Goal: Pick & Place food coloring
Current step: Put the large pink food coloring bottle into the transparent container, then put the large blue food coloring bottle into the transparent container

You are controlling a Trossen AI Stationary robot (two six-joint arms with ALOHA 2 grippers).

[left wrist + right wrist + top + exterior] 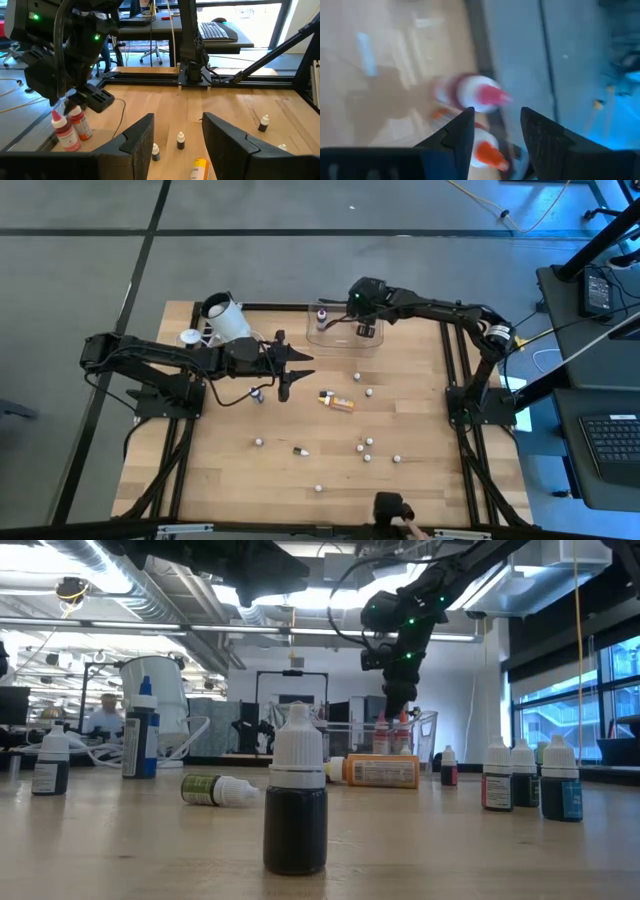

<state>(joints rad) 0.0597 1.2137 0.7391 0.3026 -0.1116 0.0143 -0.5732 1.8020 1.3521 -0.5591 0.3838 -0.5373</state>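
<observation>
On the left of the wooden worktop (230, 470), a large white cup (226, 317) is seen lying tilted near the far edge. The left gripper (291, 365) is held just beside it, high over the boards towards the middle, its two fingers (134, 140) spread apart with nothing between them. A small blue-tinted bottle (258, 394) stands close under the left arm.

Towards the middle, an orange-yellow bottle (337, 402) lies on its side on the worktop, and a dark bottle (299, 450) lies nearer the front edge. Several pale-capped bottles are scattered upright around them, among them one (259, 442) on the left side, one (368, 392) just beyond the orange-yellow bottle, and one (318, 489) near the front edge. In the low view, a dark bottle with a white cap (295, 802) stands nearest the camera, and a green-labelled bottle (216, 789) lies on its side behind it.

At the far edge, right of centre, a clear plastic tub (335, 335) rests on the worktop. A purple bottle (321, 314) stands inside it at its left end. The right gripper (366, 330) is poised over the tub, its fingers (451, 139) parted; directly below them a red bottle (470, 93) and an orange bottle (487, 152) are seen inside the tub, neither one gripped.

Further right, more small bottles (397, 459) stand on the boards.
</observation>
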